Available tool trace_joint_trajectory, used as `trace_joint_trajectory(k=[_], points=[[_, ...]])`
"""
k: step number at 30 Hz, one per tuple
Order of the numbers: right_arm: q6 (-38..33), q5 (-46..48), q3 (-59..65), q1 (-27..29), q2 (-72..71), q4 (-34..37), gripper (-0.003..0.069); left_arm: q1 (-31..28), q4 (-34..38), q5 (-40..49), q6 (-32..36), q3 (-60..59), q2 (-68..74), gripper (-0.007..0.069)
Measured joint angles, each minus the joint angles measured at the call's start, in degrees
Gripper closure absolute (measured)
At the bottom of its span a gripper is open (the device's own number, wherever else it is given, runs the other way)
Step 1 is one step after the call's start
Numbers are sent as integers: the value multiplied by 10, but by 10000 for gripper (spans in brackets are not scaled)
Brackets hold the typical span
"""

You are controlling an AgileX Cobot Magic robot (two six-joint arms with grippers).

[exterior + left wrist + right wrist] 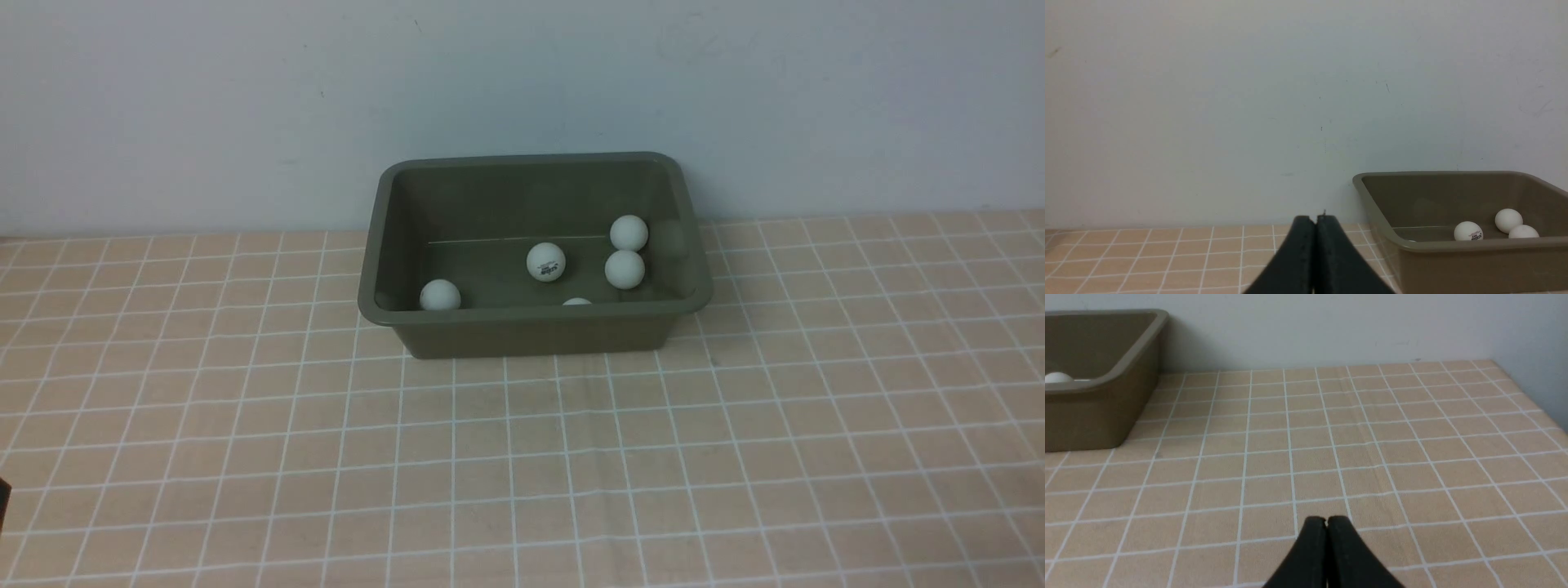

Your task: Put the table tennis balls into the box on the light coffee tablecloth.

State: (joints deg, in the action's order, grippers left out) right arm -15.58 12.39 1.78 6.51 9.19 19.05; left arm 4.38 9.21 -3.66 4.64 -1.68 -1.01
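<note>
The box (535,327) sits on the checked cloth (522,474) toward the back of the bench, its far side close to the pale wall (522,98). Five balls show inside it from the front: one (440,295) in the near left corner, one with a dark logo (546,262) around the middle, two (629,233) (624,269) just beside each other toward the right, and one (576,301) mostly hidden behind the near rim, only its top peeking over. No ball lies out on the cloth in any view. Neither arm reaches into the front view. The left pincer (1315,220) has its black fingers pressed flat together with nothing between them; it hangs high over the cloth, facing the wall, with the box (1461,245) off to its right and well apart from its tips, three balls visible over that rim. The right pincer (1326,520) is likewise closed tight and empty, low over bare cloth (1372,437); the box (1102,412) lies ahead and off to its left, well apart, with a sliver of one ball (1058,377) showing above the rim.
</note>
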Motion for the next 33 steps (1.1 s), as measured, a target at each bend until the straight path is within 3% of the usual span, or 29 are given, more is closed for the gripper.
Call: trace_joint_trajectory(k=[10,33], points=[[51,-23,0,0,0,165,678,0,0,0,0,0,0,689],[52,-25,0,0,0,196,678,0,0,0,0,0,0,689]])
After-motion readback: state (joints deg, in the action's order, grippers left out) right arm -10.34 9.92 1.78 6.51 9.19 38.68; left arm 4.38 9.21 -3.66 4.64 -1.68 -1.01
